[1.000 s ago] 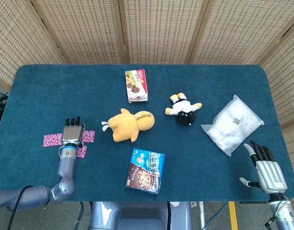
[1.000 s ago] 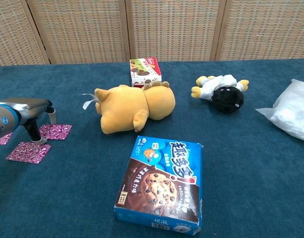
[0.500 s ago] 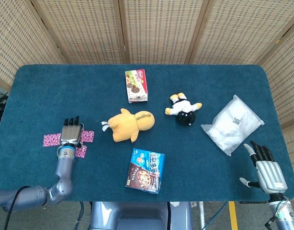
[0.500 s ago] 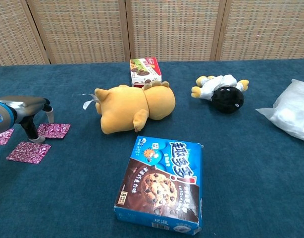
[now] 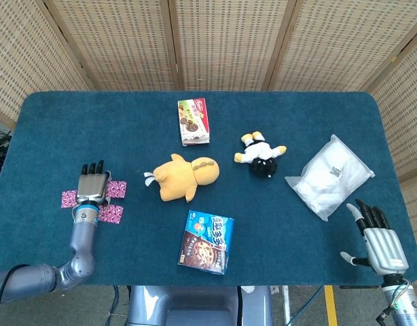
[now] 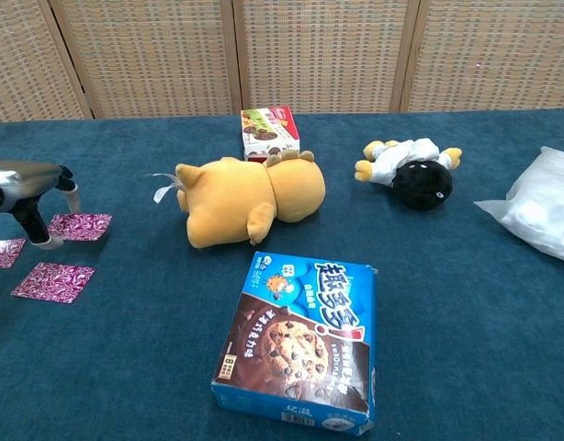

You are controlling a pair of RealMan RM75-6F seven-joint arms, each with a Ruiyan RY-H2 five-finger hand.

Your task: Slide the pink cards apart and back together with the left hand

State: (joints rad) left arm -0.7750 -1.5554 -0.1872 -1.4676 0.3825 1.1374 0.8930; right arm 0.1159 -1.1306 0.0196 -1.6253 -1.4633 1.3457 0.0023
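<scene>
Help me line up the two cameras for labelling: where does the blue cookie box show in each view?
Head view: the blue cookie box lies low, just left of centre, near the table's front edge.
Chest view: the box fills the lower middle, closest to the camera.
Shared landmark: the yellow plush toy lies just beyond it in both.

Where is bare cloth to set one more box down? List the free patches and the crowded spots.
Free: the far left corner behind the left hand; the strip between the cookie box and the white bag. Crowded: around the pink cards, and the centre by the yellow plush.
</scene>
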